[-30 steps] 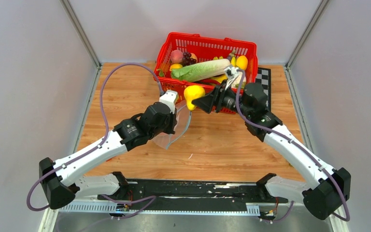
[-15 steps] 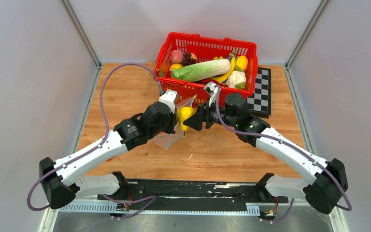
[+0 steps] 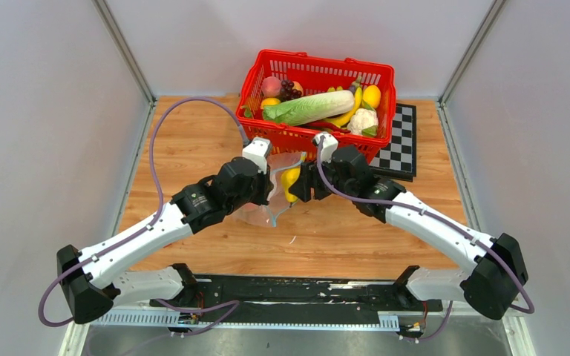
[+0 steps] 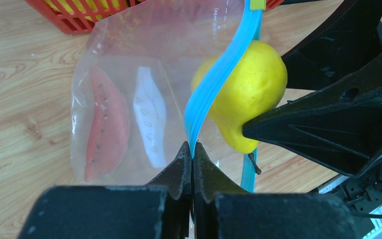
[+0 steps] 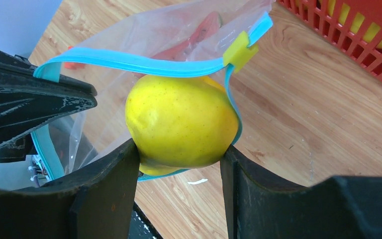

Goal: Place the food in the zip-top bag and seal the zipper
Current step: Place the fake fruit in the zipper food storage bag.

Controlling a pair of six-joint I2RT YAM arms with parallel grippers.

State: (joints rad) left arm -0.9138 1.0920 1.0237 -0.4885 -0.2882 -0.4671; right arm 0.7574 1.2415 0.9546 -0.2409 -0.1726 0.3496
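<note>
Right wrist view: my right gripper [image 5: 179,152], jaws part-spread and clamping the yellow fruit [image 5: 181,119], has it straight ahead in the mouth of the zip-top bag [image 5: 144,30], whose zipper [image 5: 129,62] my left gripper [image 4: 192,153], fully closed, pinches on the far side.

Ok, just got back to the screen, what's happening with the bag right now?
The left gripper is pinched shut on the blue zipper, holding the clear bag up with its mouth open. The right gripper holds a yellow pear right at that mouth, between the two zipper strips, not yet let go. A watermelon slice is printed on the bag. More food sits in the red basket behind.
</note>
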